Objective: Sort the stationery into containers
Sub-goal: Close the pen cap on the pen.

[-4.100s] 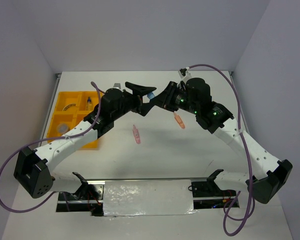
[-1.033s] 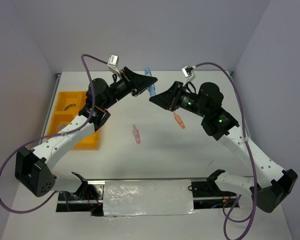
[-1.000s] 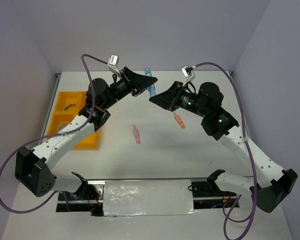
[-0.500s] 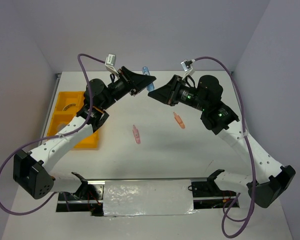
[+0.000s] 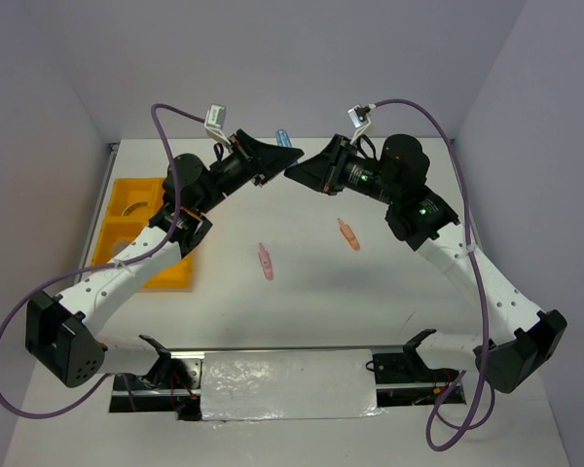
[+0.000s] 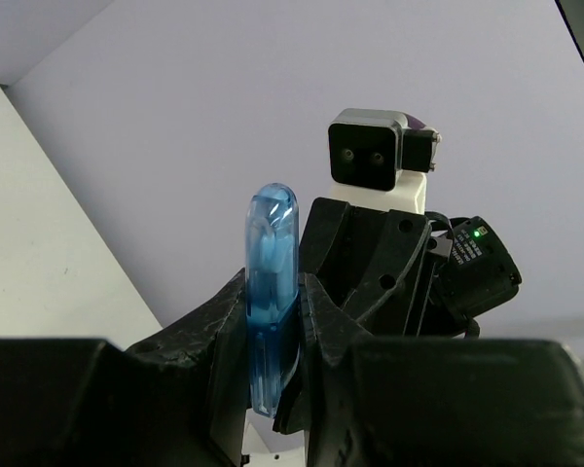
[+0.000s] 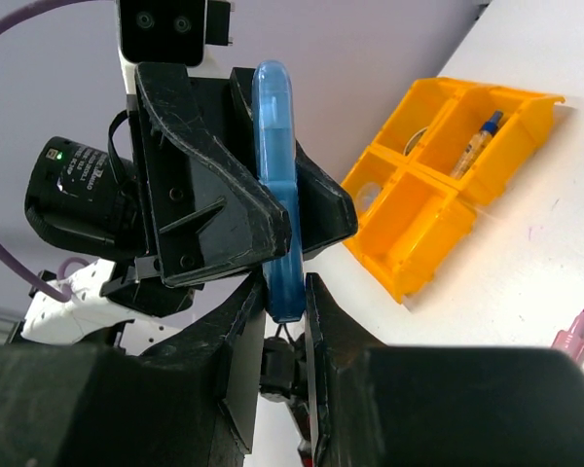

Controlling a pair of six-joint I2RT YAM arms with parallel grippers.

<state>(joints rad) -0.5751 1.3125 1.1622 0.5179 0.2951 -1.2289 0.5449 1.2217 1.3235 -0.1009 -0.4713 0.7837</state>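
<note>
Pinching the blue clip-like piece [image 6: 272, 243] upright between the pressed-together fingers of the left gripper [image 6: 271, 284], high off the table [image 5: 302, 311] and well to the right of the yellow-orange tray [image 7: 399, 255], toward its far side. Meeting it head-on with the right gripper [image 7: 284, 287], flanking one end of the same blue piece at a narrow gap; cannot tell whether clamping that end or only sitting just beside it. Seeing the pink clip-like piece [image 5: 265, 262] flat on the table, right of the tray and apart from it, and the orange clip-like piece [image 5: 348, 234] farther right of the tray again, well apart from the pink one. Noting the clear bottle with blue cap [image 7: 472, 146] lying inside one far compartment of the tray.
</note>
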